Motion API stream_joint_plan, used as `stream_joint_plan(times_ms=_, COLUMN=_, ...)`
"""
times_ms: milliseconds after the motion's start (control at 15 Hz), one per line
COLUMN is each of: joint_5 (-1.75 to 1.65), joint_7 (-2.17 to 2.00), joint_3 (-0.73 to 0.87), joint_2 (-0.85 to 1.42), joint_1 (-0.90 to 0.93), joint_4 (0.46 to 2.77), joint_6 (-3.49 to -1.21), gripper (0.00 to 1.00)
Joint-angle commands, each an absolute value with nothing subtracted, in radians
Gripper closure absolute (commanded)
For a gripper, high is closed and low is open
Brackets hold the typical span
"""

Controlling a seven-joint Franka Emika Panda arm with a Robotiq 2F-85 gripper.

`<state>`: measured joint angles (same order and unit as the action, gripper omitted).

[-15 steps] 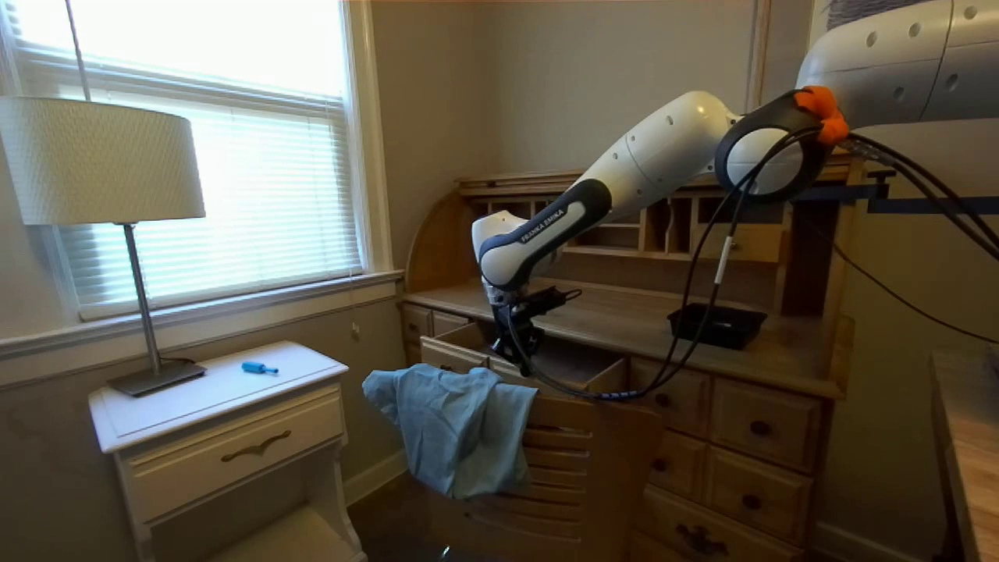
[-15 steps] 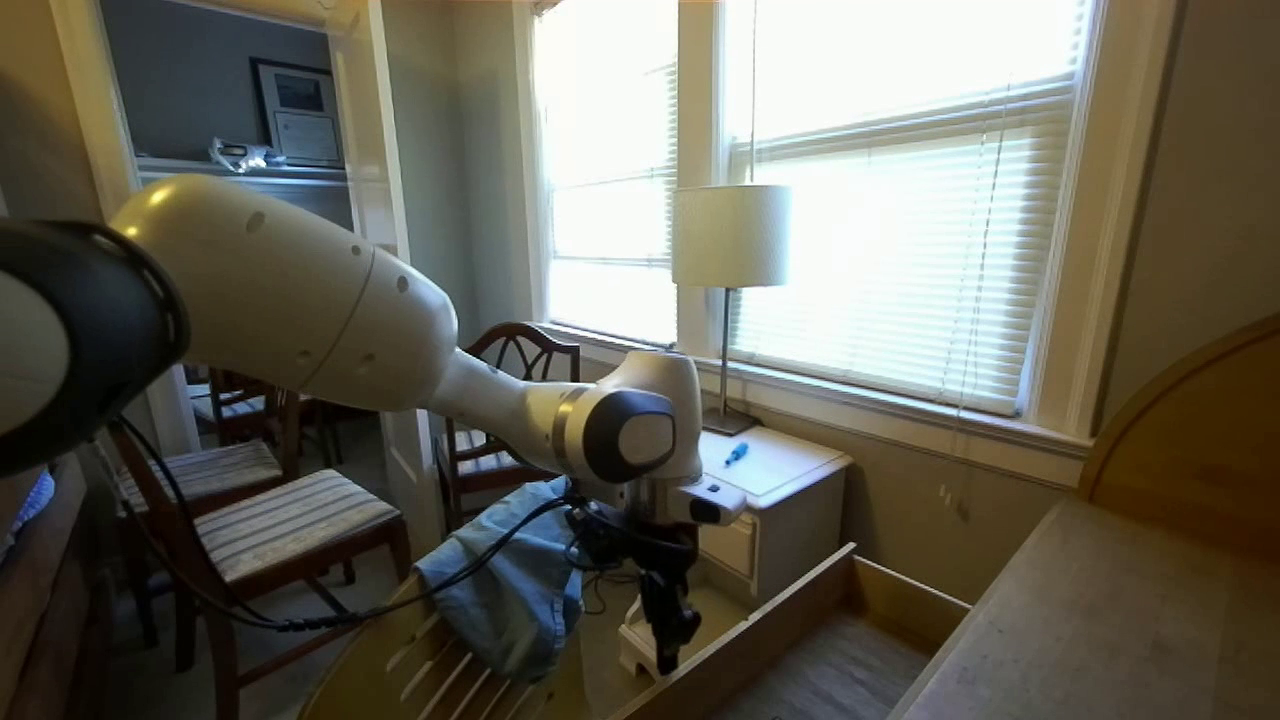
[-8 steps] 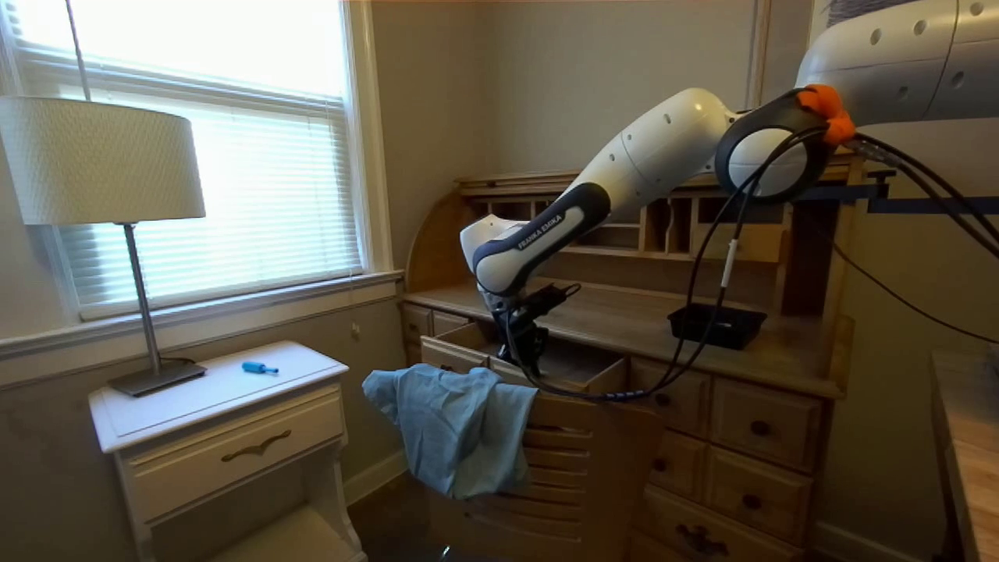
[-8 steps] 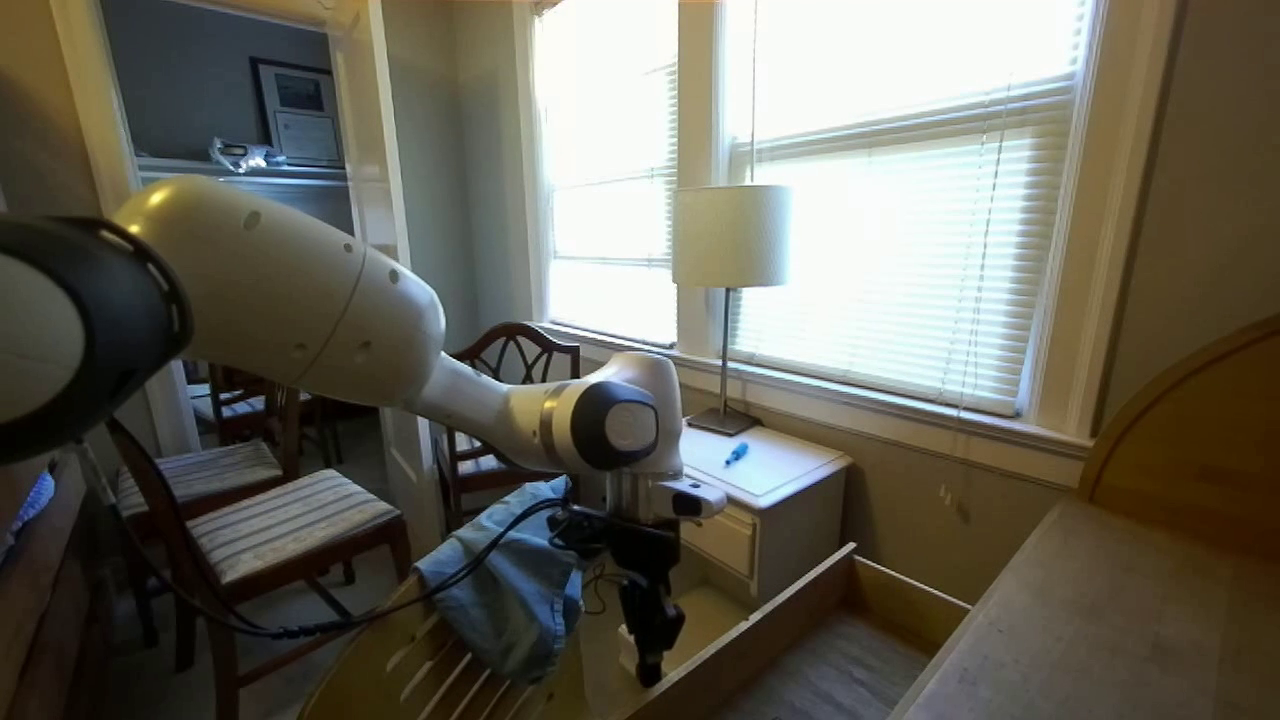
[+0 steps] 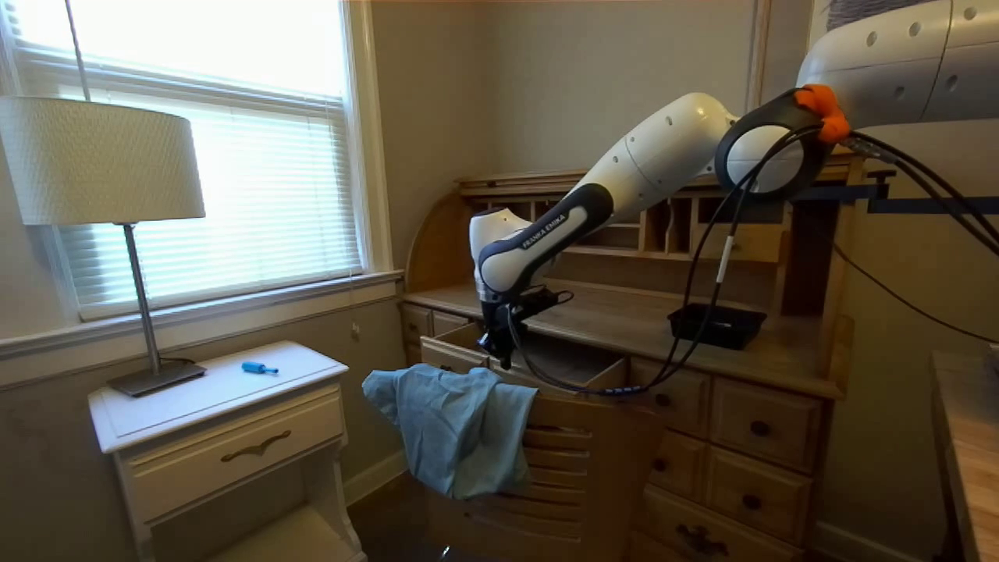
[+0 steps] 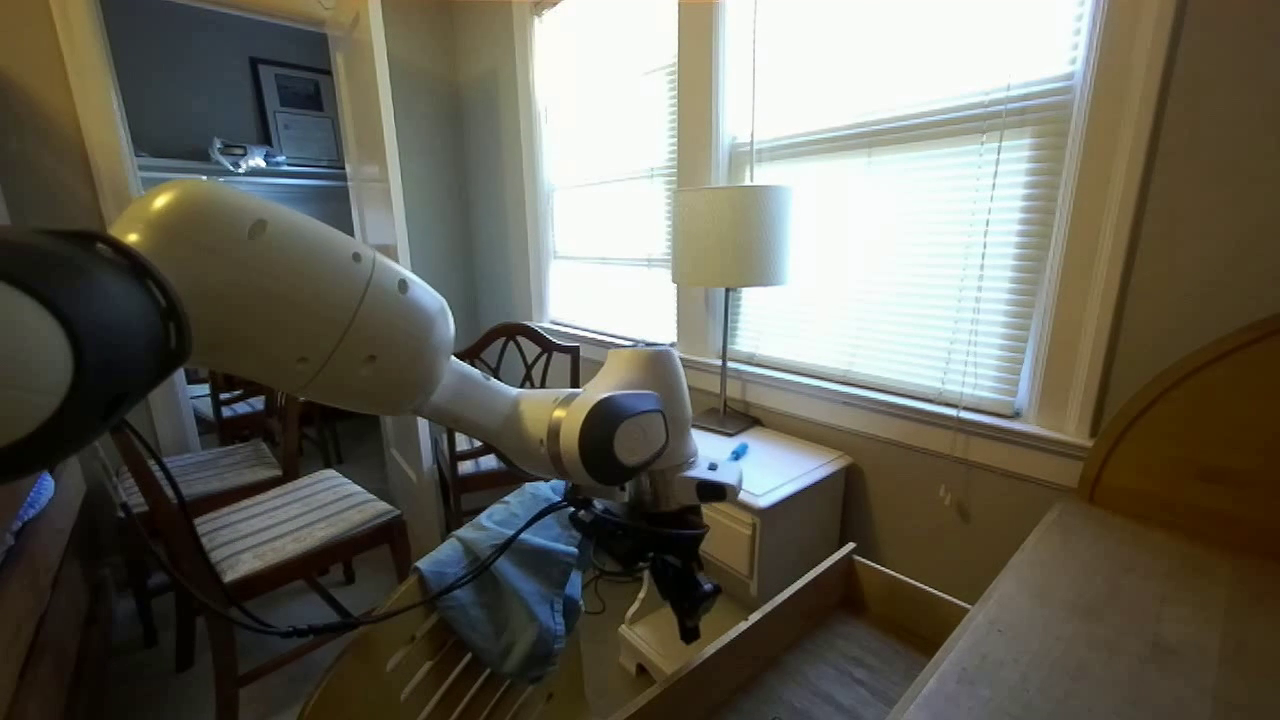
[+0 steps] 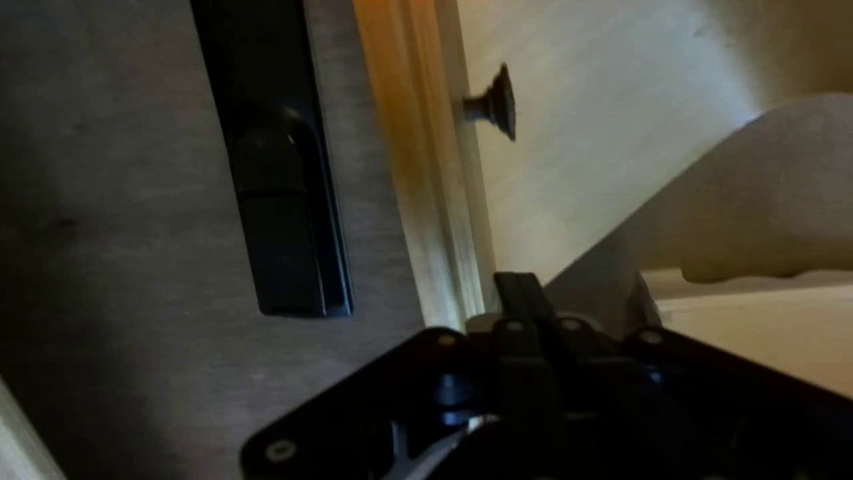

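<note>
My gripper (image 7: 520, 283) is shut, its fingertips pressed together with nothing between them. In the wrist view the tips lie beside the wooden front edge (image 7: 426, 160) of a pulled-out drawer; whether they touch it I cannot tell. A dark round knob (image 7: 496, 105) sticks out from that drawer front. Inside the drawer lies a long black object (image 7: 283, 253), hidden in both exterior views. The drawer (image 6: 780, 622) belongs to a wooden roll-top desk (image 5: 593, 300). In both exterior views the gripper (image 5: 506, 359) points downward near the drawer's front, slightly tilted.
A light blue cloth (image 5: 456, 429) hangs over a slatted wooden chair (image 5: 558, 476) before the drawer. A black tray (image 5: 716, 326) sits on the desktop. On a white nightstand (image 5: 296, 371) are a lamp (image 5: 140, 297) and a blue tool (image 5: 259, 368). Cables (image 5: 671, 375) loop from the arm.
After shifting slightly the opposite way, the gripper has risen a little, tilted, and swung toward the nightstand side. It stays shut. The drawer, cloth and chair look unmoved.
</note>
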<state>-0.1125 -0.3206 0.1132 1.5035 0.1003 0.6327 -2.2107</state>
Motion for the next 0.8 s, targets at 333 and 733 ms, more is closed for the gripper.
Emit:
stream_joint_plan(times_ms=333, joint_5=-0.029, joint_7=0.061, joint_3=-0.099, joint_2=1.504, joint_1=0.012, joint_4=0.709, joint_6=-2.614, gripper=1.0)
stream_joint_plan(times_ms=733, joint_5=0.013, joint_7=0.142, joint_3=-0.117, joint_2=1.506, joint_1=-0.011, joint_4=0.708, joint_6=-2.427, gripper=1.0)
